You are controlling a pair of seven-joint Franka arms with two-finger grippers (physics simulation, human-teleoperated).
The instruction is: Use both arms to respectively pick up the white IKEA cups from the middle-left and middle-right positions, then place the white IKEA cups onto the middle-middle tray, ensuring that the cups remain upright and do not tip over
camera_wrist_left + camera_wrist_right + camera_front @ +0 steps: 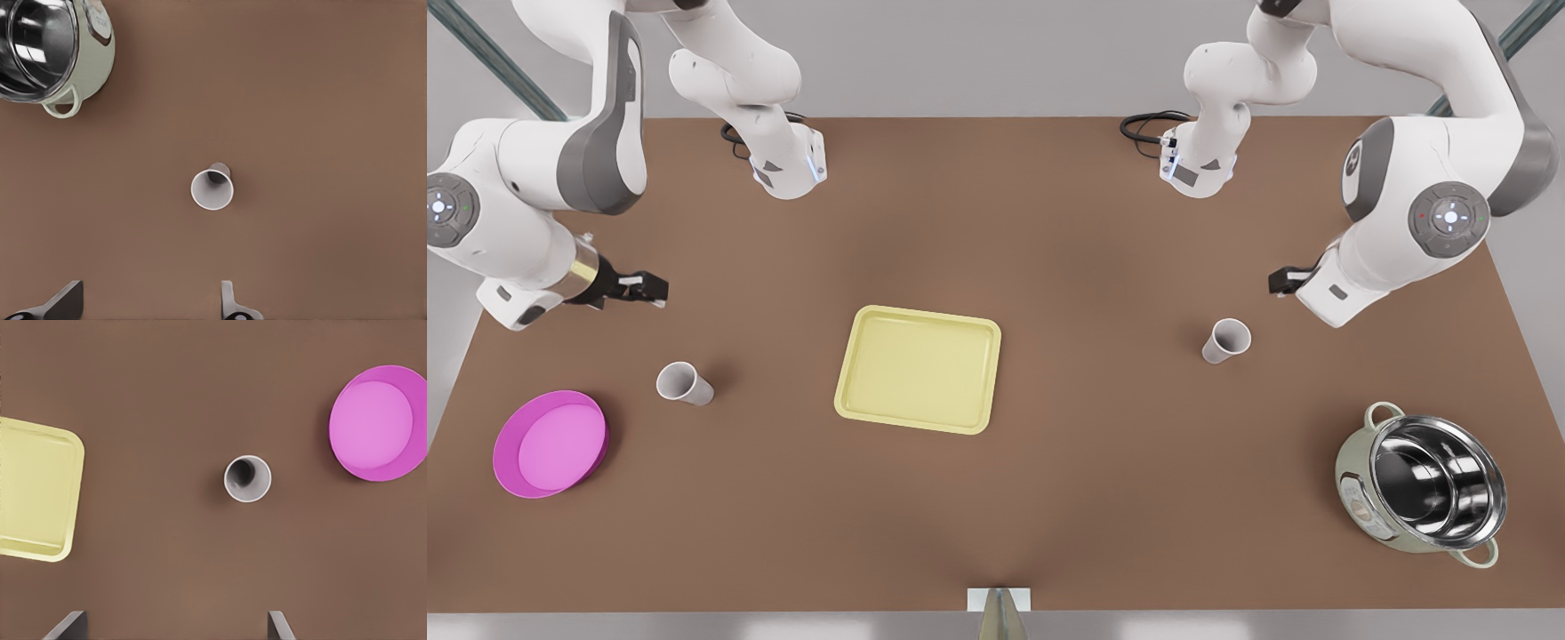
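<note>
Jaws of left gripper [150, 301] and right gripper [177, 625] gape above upright cups [213, 189]; no legible writing.

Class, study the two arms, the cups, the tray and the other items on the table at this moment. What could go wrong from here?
1. Both cups are small and stand free on the table; a jaw clipping a rim on descent could tip one.
2. The left gripper and right gripper hang open above their cups; an off-centre descent might push a cup rather than straddle it.
3. Both arms deliver to one tray, so they may crowd each other.
</note>
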